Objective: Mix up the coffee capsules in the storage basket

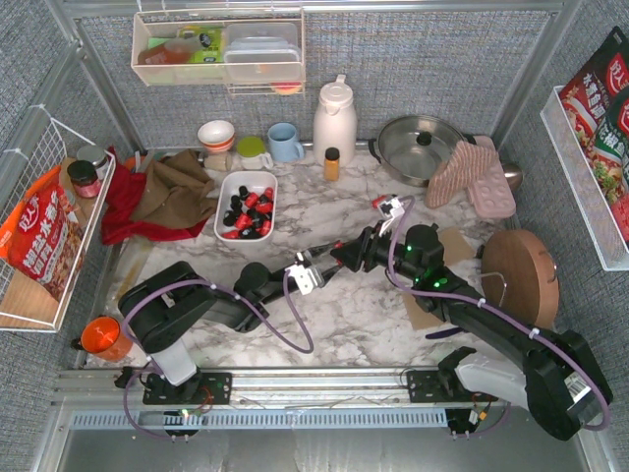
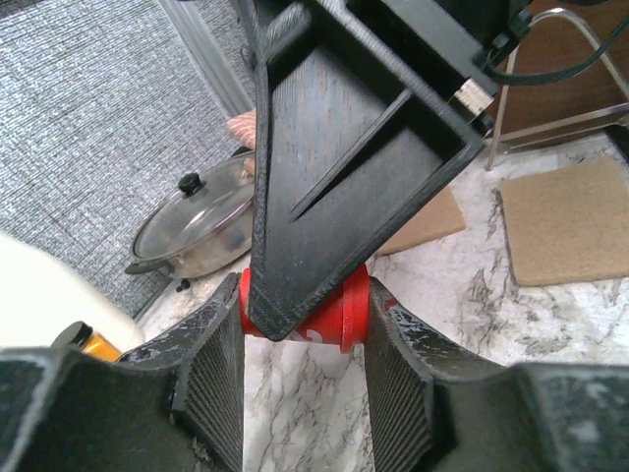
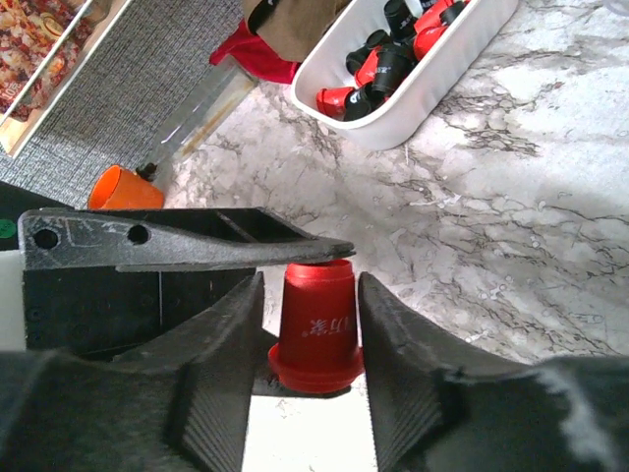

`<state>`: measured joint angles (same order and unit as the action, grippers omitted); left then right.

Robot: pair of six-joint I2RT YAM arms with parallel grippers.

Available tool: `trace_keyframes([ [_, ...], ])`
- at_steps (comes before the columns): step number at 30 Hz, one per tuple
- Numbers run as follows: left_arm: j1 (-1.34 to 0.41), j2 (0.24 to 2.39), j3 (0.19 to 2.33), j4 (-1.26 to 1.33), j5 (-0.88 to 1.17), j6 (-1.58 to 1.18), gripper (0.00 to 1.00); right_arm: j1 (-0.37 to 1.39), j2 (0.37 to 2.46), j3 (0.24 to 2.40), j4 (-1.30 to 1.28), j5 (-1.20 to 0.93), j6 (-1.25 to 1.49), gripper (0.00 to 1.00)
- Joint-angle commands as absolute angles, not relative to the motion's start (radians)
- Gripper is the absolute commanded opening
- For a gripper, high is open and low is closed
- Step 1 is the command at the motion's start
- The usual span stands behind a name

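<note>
Top view: on the veined marble desk [image 1: 344, 315], two black arms meet tip to tip near the glossy white, round-cornered storage basket [image 1: 221, 211] of red and black coffee capsules [image 1: 248, 211].

Left wrist: the left end effector [image 2: 305, 334], ribbed pads set narrow, pinches a smooth red capsule [image 2: 344, 310].

Right wrist: the right end effector [image 3: 313, 324] opens around the tapered red capsule.

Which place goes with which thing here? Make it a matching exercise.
1 red capsule
2 storage basket
3 amber bottle
4 lidded pan

A directly in front of the white jug
B between the left gripper and right gripper
C next to the pink mitts
D right of the brown cloth

Pairs: 1-B, 2-D, 3-A, 4-C
</note>
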<state>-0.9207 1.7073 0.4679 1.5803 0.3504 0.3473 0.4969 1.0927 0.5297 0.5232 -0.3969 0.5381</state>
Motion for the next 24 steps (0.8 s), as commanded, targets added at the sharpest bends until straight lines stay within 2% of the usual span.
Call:
trace_keyframes([
  [1,-0.919,1.706,0.459,1.636,0.322,0.353,0.39,0.499,1.087,0.550,0.525,-0.405,0.550,0.51],
  [5,-0.918,1.705,0.445,1.637,0.271,0.342,0.37,0.499,1.066,0.564,0.471,-0.348,0.535,0.62],
  [10,-0.888,1.698,0.422,1.632,0.103,0.273,0.37,0.497,1.031,0.615,0.332,-0.187,0.463,0.63],
  [15,-0.800,1.637,0.418,1.564,-0.030,0.142,0.35,0.496,1.076,0.698,0.171,0.105,0.361,0.62],
  [18,-0.734,1.572,0.456,1.394,-0.100,0.070,0.31,0.483,1.143,0.738,0.156,0.212,0.317,0.62],
  [24,-0.562,1.524,0.607,0.989,-0.162,-0.073,0.28,0.451,1.294,0.835,0.152,0.279,0.261,0.62],
])
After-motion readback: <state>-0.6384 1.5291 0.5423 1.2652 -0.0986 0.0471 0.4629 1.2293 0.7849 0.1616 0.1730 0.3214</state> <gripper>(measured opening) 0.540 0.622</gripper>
